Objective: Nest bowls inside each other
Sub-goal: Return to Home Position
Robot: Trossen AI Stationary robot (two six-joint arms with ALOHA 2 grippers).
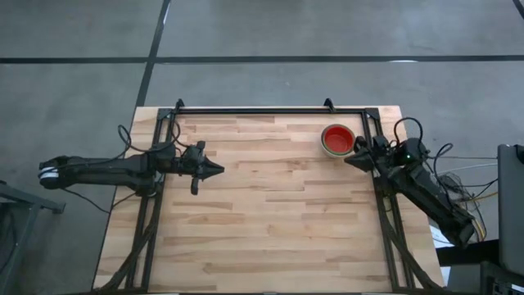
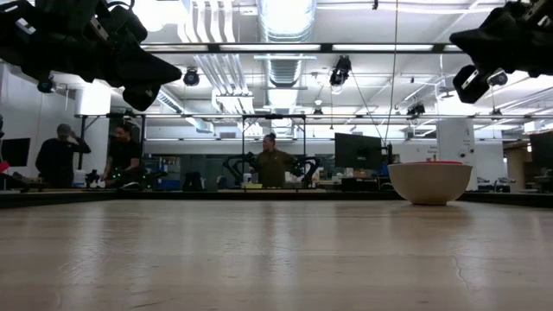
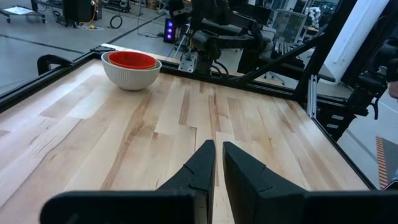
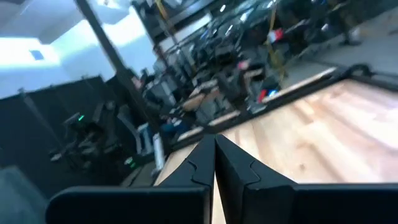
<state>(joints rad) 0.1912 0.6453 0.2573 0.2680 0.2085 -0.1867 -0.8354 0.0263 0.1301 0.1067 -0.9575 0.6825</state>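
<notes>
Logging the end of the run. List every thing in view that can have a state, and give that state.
Pale bowl: upright on the table, outermost of the stack.
Red bowl: upright, nested inside it, rim showing just above; what lies beneath is hidden.
Left gripper: shut, empty, raised over the table's left part.
Right gripper: shut, empty, raised beside the stack.

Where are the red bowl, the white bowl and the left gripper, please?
red bowl (image 1: 336,138): high view, its inside.
white bowl (image 2: 429,183): low view, its outer wall.
left gripper (image 3: 217,144): left wrist view, midway between its fingertips.
</notes>
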